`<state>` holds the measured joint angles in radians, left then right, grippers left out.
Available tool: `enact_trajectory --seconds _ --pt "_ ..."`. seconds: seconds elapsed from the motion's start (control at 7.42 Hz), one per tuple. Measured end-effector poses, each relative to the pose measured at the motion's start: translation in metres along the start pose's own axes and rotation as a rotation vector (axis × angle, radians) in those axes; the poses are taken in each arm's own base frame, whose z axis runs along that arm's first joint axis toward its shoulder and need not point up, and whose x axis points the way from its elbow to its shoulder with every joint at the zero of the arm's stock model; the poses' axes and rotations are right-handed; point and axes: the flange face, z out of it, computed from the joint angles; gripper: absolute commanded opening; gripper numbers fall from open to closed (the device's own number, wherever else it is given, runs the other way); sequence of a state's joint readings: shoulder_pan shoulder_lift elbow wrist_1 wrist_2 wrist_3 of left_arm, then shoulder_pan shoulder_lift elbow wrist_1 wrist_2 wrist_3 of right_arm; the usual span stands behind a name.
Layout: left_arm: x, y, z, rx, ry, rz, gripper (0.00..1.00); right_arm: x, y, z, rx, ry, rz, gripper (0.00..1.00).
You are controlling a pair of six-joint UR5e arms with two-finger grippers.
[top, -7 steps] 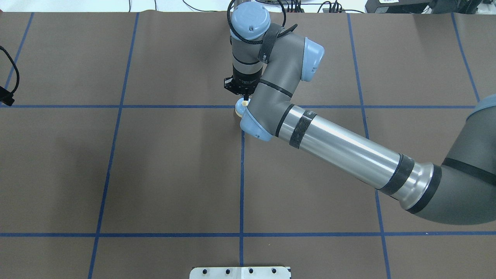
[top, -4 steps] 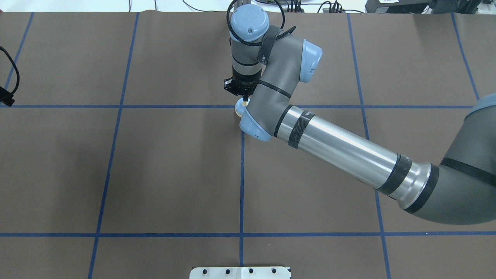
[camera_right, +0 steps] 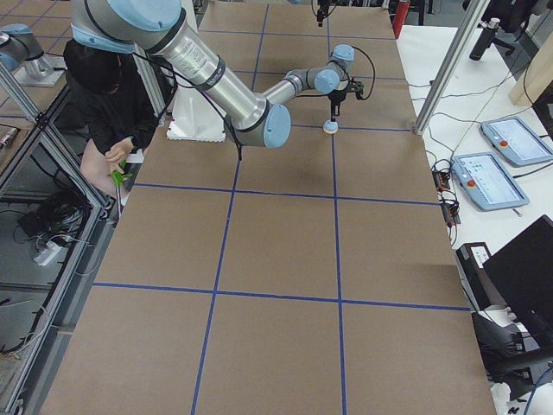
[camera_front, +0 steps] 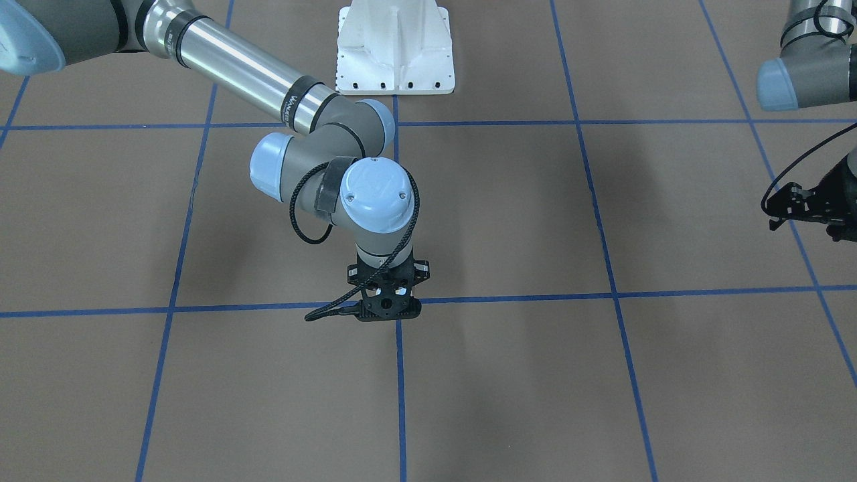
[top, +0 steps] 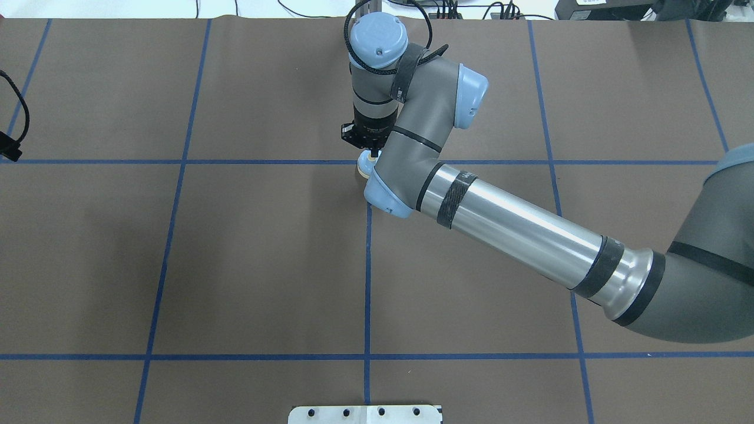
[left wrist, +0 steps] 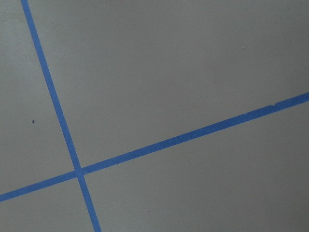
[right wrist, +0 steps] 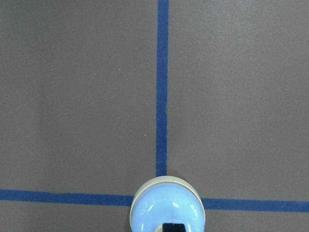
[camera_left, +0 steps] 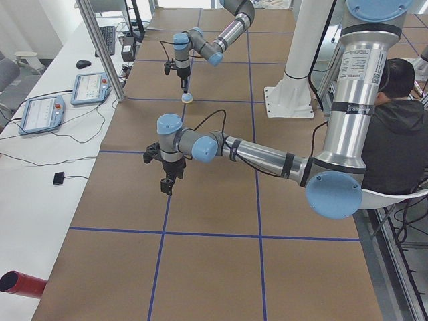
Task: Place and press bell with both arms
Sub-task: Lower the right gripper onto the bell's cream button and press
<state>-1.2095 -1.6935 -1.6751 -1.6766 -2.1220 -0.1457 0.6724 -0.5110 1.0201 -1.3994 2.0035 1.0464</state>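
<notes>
The light-blue bell (top: 365, 166) stands on a blue tape crossing at the table's middle, partly hidden by my right arm's elbow. It also shows in the right wrist view (right wrist: 168, 205), the exterior left view (camera_left: 188, 98) and the exterior right view (camera_right: 330, 128). My right gripper (top: 372, 153) points straight down with its fingers together, and its tip (right wrist: 173, 226) covers the bell's cream button. In the front-facing view the gripper body (camera_front: 386, 300) hides the bell. My left gripper (camera_left: 165, 188) hangs above bare table far to the side; it is open.
The brown table cover carries a blue tape grid (top: 367, 277). The white pedestal base (camera_front: 395, 47) stands at the robot's side. My left wrist bracket (camera_front: 807, 204) and its cable (top: 15, 126) show at the frame edges. Control tablets (camera_right: 501, 160) lie beyond the table.
My right wrist has come down a little over the bell, and the tip now covers more of the button. The bell has not moved.
</notes>
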Motion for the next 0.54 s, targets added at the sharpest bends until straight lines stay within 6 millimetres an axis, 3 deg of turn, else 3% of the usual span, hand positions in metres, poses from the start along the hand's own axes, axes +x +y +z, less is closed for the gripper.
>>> enact_trajectory --seconds 0.54 --pt "-0.0007 0.0000 0.0002 0.000 -0.001 -0.001 1.00 -0.0007 0.0036 0.0089 -0.006 0.012 -0.002 0.00"
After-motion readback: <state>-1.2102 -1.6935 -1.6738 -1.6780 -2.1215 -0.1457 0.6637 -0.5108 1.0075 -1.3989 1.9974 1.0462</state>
